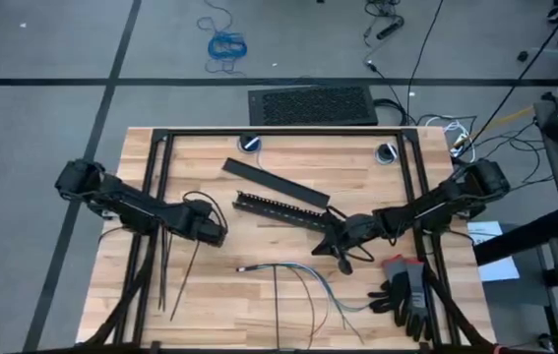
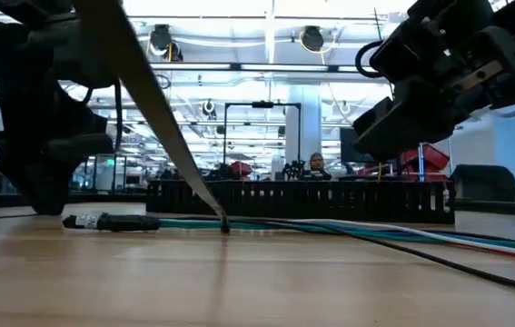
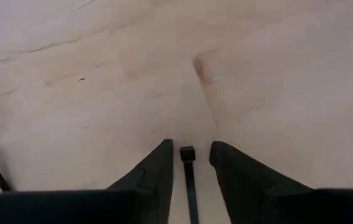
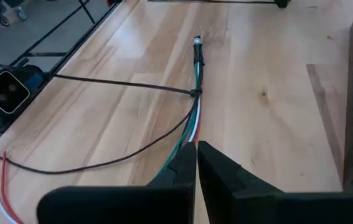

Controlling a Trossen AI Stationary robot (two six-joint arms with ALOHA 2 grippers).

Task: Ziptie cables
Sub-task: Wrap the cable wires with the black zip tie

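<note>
Left wrist view: we see the left gripper [image 3: 188,163] open around a thin black plastic ziptie [image 3: 188,180]. Right gripper [image 4: 196,163] pressed together above the thin multicoloured cables [image 4: 192,121]. We judge threading comes next.

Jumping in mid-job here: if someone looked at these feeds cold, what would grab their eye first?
Probably the two dark arms meeting over the wooden table: the right pincer hangs beside the black slotted bar, just above the cables fanning toward the near edge. The left pincer has a ziptie between its fingers, and in the low view another one slants down onto the bundle. A pair of grey gloves lies at the near right.
</note>
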